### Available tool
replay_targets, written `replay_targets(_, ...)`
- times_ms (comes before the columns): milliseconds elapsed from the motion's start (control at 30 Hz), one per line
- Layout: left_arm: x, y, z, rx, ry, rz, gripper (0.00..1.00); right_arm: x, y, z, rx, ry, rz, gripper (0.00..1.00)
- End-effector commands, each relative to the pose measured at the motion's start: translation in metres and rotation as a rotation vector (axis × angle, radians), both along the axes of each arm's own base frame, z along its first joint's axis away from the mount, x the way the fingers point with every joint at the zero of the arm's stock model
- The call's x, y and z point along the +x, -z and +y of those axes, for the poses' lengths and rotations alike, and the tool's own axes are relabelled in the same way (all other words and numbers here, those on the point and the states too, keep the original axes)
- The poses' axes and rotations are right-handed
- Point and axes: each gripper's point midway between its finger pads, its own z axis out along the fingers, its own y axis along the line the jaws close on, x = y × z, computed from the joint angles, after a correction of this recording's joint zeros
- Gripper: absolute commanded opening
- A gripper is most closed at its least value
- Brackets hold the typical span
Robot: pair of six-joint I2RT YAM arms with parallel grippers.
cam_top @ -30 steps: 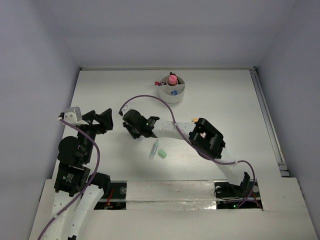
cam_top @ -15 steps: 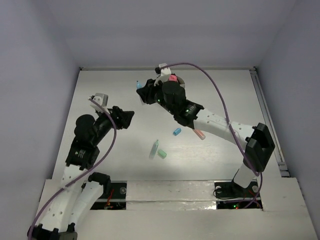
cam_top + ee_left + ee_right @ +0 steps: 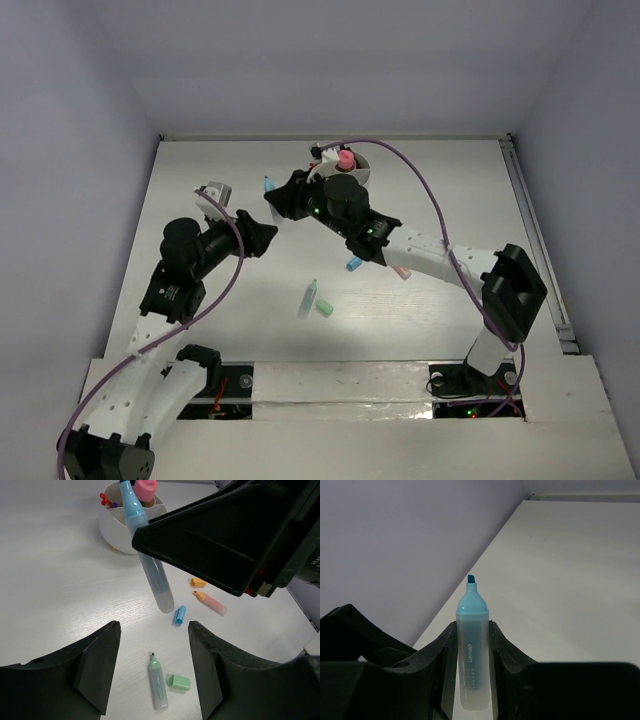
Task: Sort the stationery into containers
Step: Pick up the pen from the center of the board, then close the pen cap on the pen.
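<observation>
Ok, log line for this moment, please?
right pincer: shut on blue highlighter, uncapped, aloft | left pincer: open, empty | loose: green highlighter, blue cap | white cup: pink piece inside

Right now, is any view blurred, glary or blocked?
Top external: sharp, evenly lit, soft shadows; the right arm covers part of the white cup. Left wrist: table sharp, right gripper looms dark across the upper right. Right wrist: blue highlighter crisp, no glare, fingers nearly black.

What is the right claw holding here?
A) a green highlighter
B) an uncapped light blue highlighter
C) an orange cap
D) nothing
B: the right wrist view shows the right claw clamped on the uncapped light blue plastic highlighter, its chisel tip bare.
</observation>
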Motion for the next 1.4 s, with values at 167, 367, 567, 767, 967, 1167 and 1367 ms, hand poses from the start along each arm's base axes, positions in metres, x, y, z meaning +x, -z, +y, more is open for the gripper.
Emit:
replay_targets(167, 0.006, -0.011, 0.0, 0.001, -0.001, -0.053, 0.5, -0.028, -0.034, 0.025, 0.09, -0.074, -0.065, 0.0)
replay_targets(367, 0.007, -0.009, 0.0, 0.003, 0.002, -0.048, 0.46, -0.04, -0.032, 0.033, 0.079, -0.1, -0.066, 0.0)
replay_targets(567, 0.009, -0.009, 0.002, 0.008, -0.016, -0.048, 0.33, -0.05, -0.034, 0.038, 0.082, -0.12, -0.069, 0.0)
replay_targets(767, 0.01, -0.011, 0.01, 0.021, -0.055, -0.059, 0.06, -0.057, -0.03, 0.04, 0.082, -0.137, -0.05, 0.0)
replay_targets(967, 0.01, -0.017, 0.014, 0.028, -0.08, -0.079, 0.0, -0.06, -0.027, 0.028, 0.078, -0.116, -0.034, 0.13)
replay_targets(1167, 0.007, -0.021, 0.013, 0.024, -0.068, -0.093, 0.0, -0.055, -0.022, -0.016, 0.014, -0.024, -0.021, 0.81)
replay_targets(1367, 0.002, -0.02, 0.012, 0.026, -0.055, -0.087, 0.0, -0.058, 0.057, -0.091, -0.213, 0.106, 0.106, 0.83)
